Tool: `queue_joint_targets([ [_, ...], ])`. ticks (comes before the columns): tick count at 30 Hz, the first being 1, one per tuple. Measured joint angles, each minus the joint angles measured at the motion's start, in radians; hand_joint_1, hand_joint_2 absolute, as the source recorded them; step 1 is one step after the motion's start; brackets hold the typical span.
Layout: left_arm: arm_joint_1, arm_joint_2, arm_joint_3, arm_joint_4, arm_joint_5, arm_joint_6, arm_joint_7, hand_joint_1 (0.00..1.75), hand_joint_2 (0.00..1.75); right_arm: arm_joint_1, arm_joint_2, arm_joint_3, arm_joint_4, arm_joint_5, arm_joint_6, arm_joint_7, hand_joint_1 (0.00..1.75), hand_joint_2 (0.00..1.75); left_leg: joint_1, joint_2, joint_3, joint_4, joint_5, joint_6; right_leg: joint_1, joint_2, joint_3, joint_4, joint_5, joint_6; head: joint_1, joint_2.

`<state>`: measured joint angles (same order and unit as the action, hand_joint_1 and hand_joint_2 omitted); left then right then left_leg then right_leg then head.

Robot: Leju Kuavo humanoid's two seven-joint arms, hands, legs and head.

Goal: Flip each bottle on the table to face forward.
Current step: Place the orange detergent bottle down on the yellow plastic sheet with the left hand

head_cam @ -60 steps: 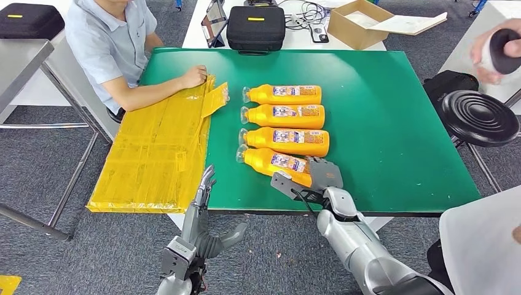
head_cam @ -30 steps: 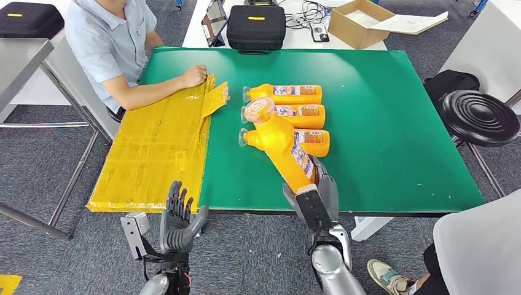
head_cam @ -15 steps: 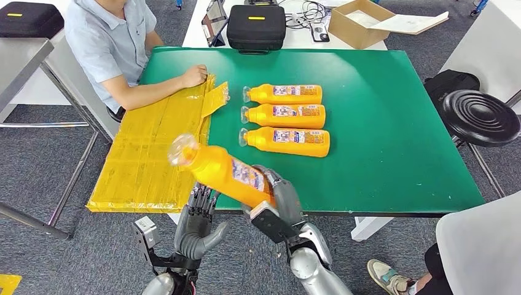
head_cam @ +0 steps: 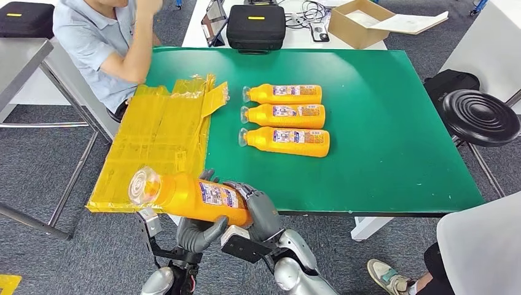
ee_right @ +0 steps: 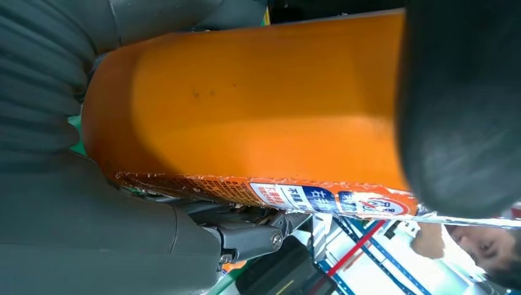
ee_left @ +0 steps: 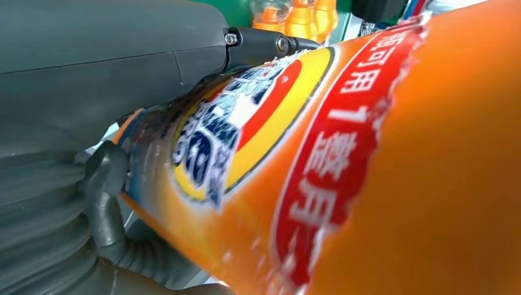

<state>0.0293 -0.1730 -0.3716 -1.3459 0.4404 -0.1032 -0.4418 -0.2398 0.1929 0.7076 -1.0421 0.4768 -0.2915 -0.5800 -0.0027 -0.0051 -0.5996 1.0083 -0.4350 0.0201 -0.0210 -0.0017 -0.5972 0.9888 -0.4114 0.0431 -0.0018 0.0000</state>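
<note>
An orange bottle (head_cam: 196,196) with a clear cap hangs in the air off the green table's (head_cam: 381,123) front left corner, lying sideways with the cap pointing left. My right hand (head_cam: 261,212) grips its base end. My left hand (head_cam: 196,232) cups it from below, fingers open around its body. The left wrist view shows the label (ee_left: 258,123) close up against my left hand (ee_left: 92,92). In the right wrist view the plain orange side (ee_right: 258,104) lies in my right hand (ee_right: 92,233). Three more orange bottles (head_cam: 285,94), (head_cam: 289,115), (head_cam: 289,141) lie in a row on the table, caps left.
A crinkled yellow sheet (head_cam: 153,147) covers the table's left edge and overhangs it. A person (head_cam: 98,43) sits at the far left with one hand raised. A black case (head_cam: 256,26) and a cardboard box (head_cam: 356,24) stand behind. A black stool (head_cam: 481,117) is at the right.
My right hand lifted the nearest bottle off the table and swung it left past the front edge. My left hand barely moved and stayed open underneath. The person's hand left the yellow sheet.
</note>
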Motion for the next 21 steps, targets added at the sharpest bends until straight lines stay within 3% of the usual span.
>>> queue_joint_targets([
  [3,-0.001,-0.004,0.006,0.000,0.006,0.016,-0.004,0.00,1.75,0.000,0.004,0.025,0.005,-0.002,0.012,-0.002,1.75,1.75,0.000,0.000,0.000,0.000,0.000,0.000,0.000,0.000,0.000,0.000,0.000,0.000,0.000,0.000],
  [4,0.000,-0.006,0.009,-0.001,0.007,0.020,-0.007,0.13,1.75,-0.001,0.006,0.032,0.008,-0.004,0.014,-0.002,1.75,1.75,0.000,0.000,0.000,0.000,0.000,0.000,0.000,0.000,0.000,0.000,0.000,0.000,0.000,0.000],
  [7,0.004,-0.015,0.018,-0.010,0.008,0.029,-0.011,1.38,1.75,-0.010,0.008,0.049,0.019,-0.014,0.019,-0.002,1.75,1.75,0.000,0.000,0.000,0.000,0.000,0.000,0.000,0.000,0.000,0.000,0.000,0.000,0.000,0.000],
  [8,0.007,-0.018,0.022,-0.014,0.008,0.031,-0.013,1.69,1.75,-0.014,0.008,0.054,0.023,-0.017,0.021,-0.003,1.74,1.75,0.000,0.000,0.000,0.000,0.000,0.000,0.000,0.000,0.000,0.000,0.000,0.000,0.000,0.000],
  [10,0.013,-0.022,0.029,-0.022,0.013,0.029,-0.017,1.75,1.75,-0.025,0.010,0.065,0.031,-0.025,0.029,-0.002,1.73,1.75,0.000,0.000,0.000,0.000,0.000,0.000,0.000,0.000,0.000,0.000,0.000,0.000,0.000,0.000],
  [11,0.017,-0.024,0.034,-0.027,0.021,0.025,-0.019,1.75,1.75,-0.030,0.010,0.070,0.034,-0.030,0.035,-0.002,1.62,1.75,0.000,0.000,0.000,0.000,0.000,0.000,0.000,0.000,0.000,0.000,0.000,0.000,0.000,0.000],
  [12,0.022,-0.026,0.039,-0.031,0.031,0.019,-0.020,1.75,1.75,-0.035,0.011,0.075,0.038,-0.033,0.040,0.000,1.27,1.75,0.000,0.000,0.000,0.000,0.000,0.000,0.000,0.000,0.000,0.000,0.000,0.000,0.000,0.000],
  [14,0.029,-0.028,0.049,-0.036,0.051,0.004,-0.019,1.75,1.75,-0.042,0.011,0.085,0.044,-0.039,0.049,0.003,0.41,1.75,0.000,0.000,0.000,0.000,0.000,0.000,0.000,0.000,0.000,0.000,0.000,0.000,0.000,0.000],
  [15,0.031,-0.028,0.054,-0.039,0.060,-0.003,-0.017,1.75,1.75,-0.044,0.011,0.090,0.047,-0.041,0.054,0.004,0.09,1.75,0.000,0.000,0.000,0.000,0.000,0.000,0.000,0.000,0.000,0.000,0.000,0.000,0.000,0.000],
  [16,0.033,-0.028,0.059,-0.040,0.071,-0.012,-0.015,1.75,1.75,-0.045,0.012,0.094,0.050,-0.044,0.060,0.005,0.00,1.75,0.000,0.000,0.000,0.000,0.000,0.000,0.000,0.000,0.000,0.000,0.000,0.000,0.000,0.000],
  [21,0.034,-0.029,0.082,-0.051,0.114,-0.046,-0.001,1.75,1.75,-0.042,0.014,0.105,0.062,-0.060,0.079,0.007,0.00,1.75,0.000,0.001,0.000,0.000,0.000,0.000,0.000,0.000,-0.001,0.000,0.000,0.000,0.000,0.000],
])
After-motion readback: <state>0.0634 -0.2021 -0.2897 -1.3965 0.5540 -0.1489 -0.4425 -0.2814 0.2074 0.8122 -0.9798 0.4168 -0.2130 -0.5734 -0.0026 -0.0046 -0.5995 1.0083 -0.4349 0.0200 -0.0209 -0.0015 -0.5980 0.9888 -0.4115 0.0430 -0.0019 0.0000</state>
